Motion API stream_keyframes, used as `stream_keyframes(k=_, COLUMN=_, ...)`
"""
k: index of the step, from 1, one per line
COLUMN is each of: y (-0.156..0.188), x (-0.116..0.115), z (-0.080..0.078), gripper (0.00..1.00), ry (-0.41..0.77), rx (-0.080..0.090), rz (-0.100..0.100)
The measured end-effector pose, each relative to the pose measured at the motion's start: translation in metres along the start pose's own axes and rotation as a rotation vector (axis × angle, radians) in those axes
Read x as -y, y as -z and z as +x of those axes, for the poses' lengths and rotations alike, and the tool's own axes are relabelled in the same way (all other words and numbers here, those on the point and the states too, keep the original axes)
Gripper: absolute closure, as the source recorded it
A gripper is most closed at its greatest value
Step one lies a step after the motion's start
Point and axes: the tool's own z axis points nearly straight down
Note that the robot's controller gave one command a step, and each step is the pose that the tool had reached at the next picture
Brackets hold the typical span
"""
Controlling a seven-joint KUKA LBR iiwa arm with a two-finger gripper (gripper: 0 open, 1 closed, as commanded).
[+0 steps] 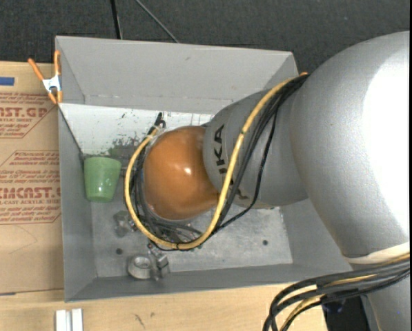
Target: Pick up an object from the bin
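A pale green plastic cup (pixel 101 178) lies on its side against the bin's left wall, about halfway along it. A small silvery metal piece (pixel 143 267) lies on the bin floor near the front wall, left of centre. A little grey metal bit (pixel 123 223) lies between the cup and the silvery piece. I cannot tell what kind of thing it is.
The arm reaches in from the right. Its orange cover, ringed by black and yellow cables, hangs over the bin's middle, just right of the green cup and above the two metal pieces. Bare floor shows at the front right and along the back wall.
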Motion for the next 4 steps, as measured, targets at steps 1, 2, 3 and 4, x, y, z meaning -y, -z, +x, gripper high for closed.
stream_keyframes(k=1, y=-0.028, x=-0.006, z=-0.010, gripper=0.00, ry=-0.007, rx=0.013, rz=0.003)
stream_keyframes(k=2, y=-0.027, x=-0.006, z=-0.012, gripper=0.00, ry=-0.008, rx=0.020, rz=0.003)
stream_keyframes(k=3, y=-0.028, x=-0.007, z=-0.011, gripper=1.00, ry=-0.008, rx=0.015, rz=0.002)
stream_keyframes(k=4, y=0.019, x=-0.007, z=-0.012, gripper=1.00, ry=-0.007, rx=0.004, rz=0.001)
